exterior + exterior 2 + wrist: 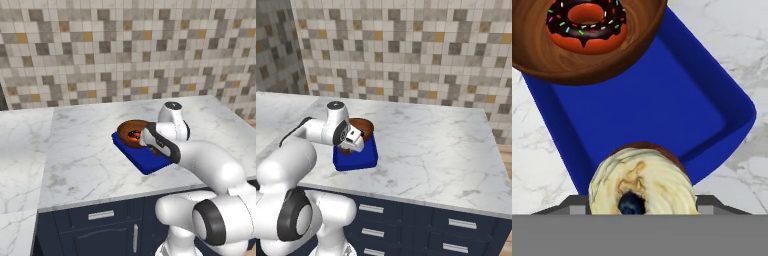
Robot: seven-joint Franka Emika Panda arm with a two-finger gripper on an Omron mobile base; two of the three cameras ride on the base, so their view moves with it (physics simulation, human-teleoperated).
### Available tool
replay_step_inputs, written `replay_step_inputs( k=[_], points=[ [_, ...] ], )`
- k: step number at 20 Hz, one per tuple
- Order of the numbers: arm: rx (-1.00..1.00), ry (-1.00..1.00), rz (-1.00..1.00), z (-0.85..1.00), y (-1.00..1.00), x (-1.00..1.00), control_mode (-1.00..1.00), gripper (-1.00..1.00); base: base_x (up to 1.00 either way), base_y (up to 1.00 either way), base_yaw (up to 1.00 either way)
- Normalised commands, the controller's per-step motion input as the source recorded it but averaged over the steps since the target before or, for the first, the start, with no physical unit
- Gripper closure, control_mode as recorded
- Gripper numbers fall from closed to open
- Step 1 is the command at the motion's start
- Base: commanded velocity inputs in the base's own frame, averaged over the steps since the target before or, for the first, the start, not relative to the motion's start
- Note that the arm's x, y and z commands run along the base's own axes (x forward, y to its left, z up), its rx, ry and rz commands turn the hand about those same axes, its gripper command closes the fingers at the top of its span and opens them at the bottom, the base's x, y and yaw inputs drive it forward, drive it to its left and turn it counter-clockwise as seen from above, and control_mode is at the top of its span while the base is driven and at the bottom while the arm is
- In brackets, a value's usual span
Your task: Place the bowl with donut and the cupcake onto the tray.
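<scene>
The tray (pixel 662 110), deep blue across the hand view's middle, already carries the brown bowl with donut (pixel 587 35) at upper left, while the gripper (pixel 159 148) holds the tan-topped cupcake (pixel 639 182) at bottom centre over it, so lowering and release likely remain.

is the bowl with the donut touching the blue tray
Touching. The hand view shows the bowl with donut overlapping the tray's far end, apparently resting on it, with no gap visible.
</scene>
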Motion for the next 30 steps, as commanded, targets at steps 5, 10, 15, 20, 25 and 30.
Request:
replay_step_inputs(
  k=[5, 10, 15, 20, 25, 30],
  points=[
    [-0.05, 0.00, -0.02, -0.02, 0.00, 0.18, -1.00, 1.00, 0.00, 0.00, 0.00],
    [-0.02, 0.00, -0.01, -0.03, 0.00, 0.13, -1.00, 1.00, 0.00, 0.00, 0.00],
    [0.00, 0.01, 0.00, -0.01, 0.00, 0.01, -1.00, 1.00, 0.00, 0.00, 0.00],
    [0.00, 0.00, 0.00, -0.01, 0.00, 0.12, -1.00, 1.00, 0.00, 0.00, 0.00],
    [0.00, 0.00, 0.00, 0.00, 0.00, 0.13, -1.00, 1.00, 0.00, 0.00, 0.00],
    [0.00, 0.00, 0.00, -0.01, 0.00, 0.10, -1.00, 1.00, 0.00, 0.00, 0.00]
  ],
)
